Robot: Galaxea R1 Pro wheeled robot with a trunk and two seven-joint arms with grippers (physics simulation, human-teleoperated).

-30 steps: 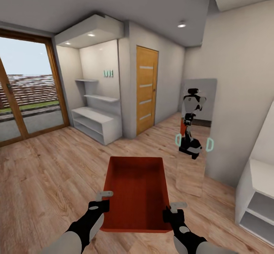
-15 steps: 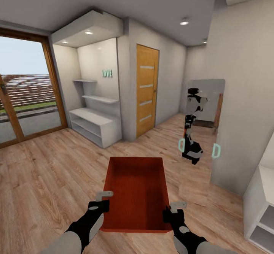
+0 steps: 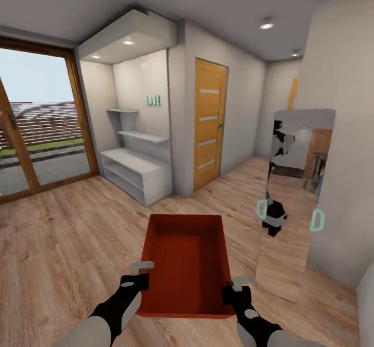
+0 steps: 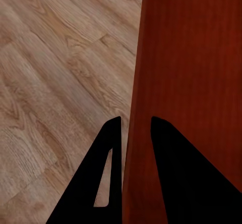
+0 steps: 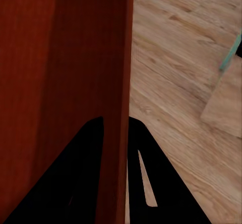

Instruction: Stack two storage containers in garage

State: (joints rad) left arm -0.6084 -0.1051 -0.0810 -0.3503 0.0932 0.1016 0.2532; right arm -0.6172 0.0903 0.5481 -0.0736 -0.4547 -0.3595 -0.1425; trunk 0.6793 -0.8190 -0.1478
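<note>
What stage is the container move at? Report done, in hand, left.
Done: one container is picked up, clear of the wood floor.
In hand: the left gripper and right gripper each clamp a side wall, in a room with a wooden door and a mirror.
Left: reaching the garage, setting this one down, and stacking the second container.

Home interior, hallway-like: wood-plank floor [image 3: 62,232], wooden door [image 3: 209,123] ahead of the hands, white shelves [image 3: 136,170] in an alcove, glazed patio door [image 3: 36,123], tall mirror [image 3: 293,191], ceiling spotlights [image 3: 266,25].
</note>
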